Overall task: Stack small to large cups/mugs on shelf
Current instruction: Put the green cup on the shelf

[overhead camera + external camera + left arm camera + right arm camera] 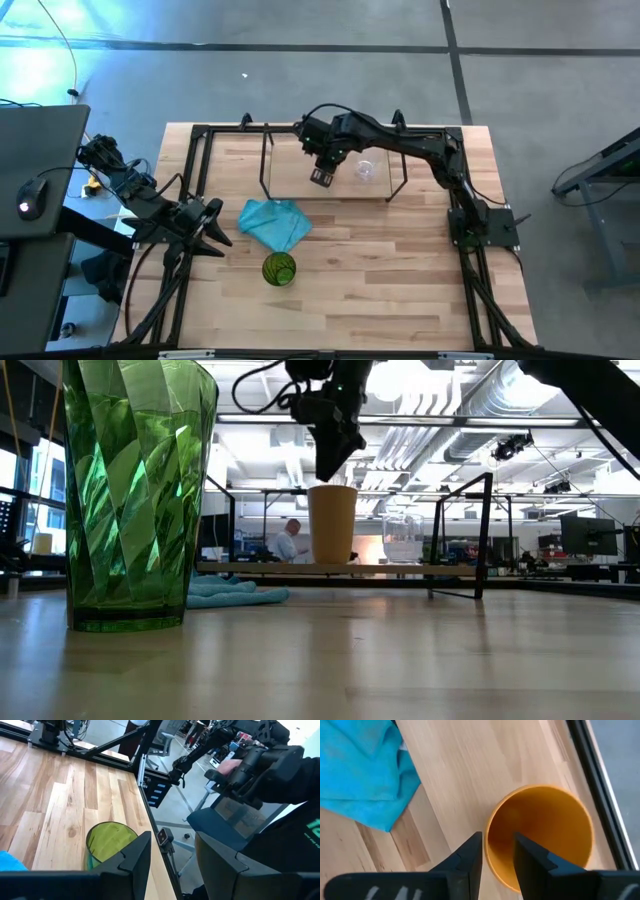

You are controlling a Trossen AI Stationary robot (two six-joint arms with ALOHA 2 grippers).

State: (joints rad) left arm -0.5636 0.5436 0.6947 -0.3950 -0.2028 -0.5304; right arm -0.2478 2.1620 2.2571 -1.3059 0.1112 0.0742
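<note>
The right gripper (pixel 497 851) hangs over the shelf (pixel 420 570), its jaws parted a little astride the near rim of the orange cup (pixel 540 837), one finger inside and one outside, though whether they pinch the rim I cannot tell. That cup stands upright on the shelf board with the small clear cup (pixel 365 170) just beside it. The green cup (pixel 279 269) stands on the table (pixel 400 290) near the teal cloth (pixel 272 222), and the left gripper (pixel 172 855) waits beside it with its jaws apart and empty.
</note>
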